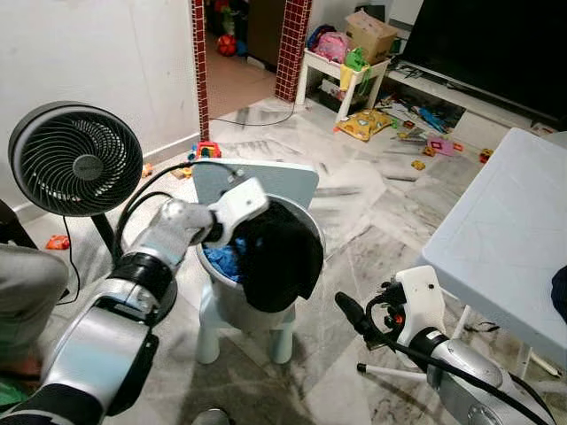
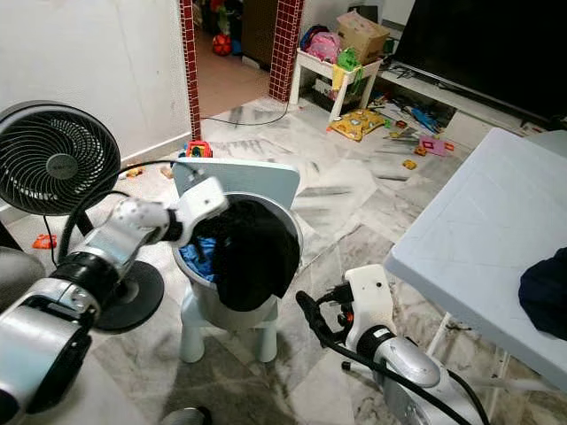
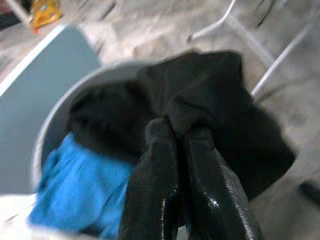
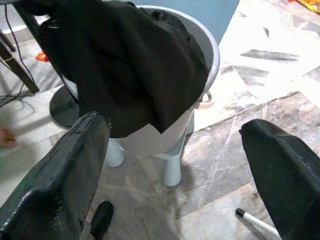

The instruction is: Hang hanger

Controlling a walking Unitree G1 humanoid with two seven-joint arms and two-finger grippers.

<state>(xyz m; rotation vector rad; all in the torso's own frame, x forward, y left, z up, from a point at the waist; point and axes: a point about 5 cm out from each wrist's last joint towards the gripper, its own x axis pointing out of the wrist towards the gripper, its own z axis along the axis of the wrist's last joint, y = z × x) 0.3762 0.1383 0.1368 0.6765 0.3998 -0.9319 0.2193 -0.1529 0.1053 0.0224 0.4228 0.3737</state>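
A black garment (image 1: 279,252) is draped over the rim of a grey basket (image 1: 232,307) that stands on a small white stool (image 1: 283,341). My left gripper (image 3: 177,130) is down at the basket's mouth, shut on a fold of that black garment. Blue cloth (image 1: 224,259) lies inside the basket under the arm. My right gripper (image 4: 172,122) hovers low over the floor to the right of the basket, open, with nothing between its fingers (image 4: 60,170); it points at the basket.
A black fan (image 1: 75,159) stands left of the basket, its cable hanging down to the floor. A white folding table (image 1: 505,239) is at the right, a dark cloth (image 2: 545,292) on it. A person's leg (image 1: 27,283) is at far left. Toys litter the far floor.
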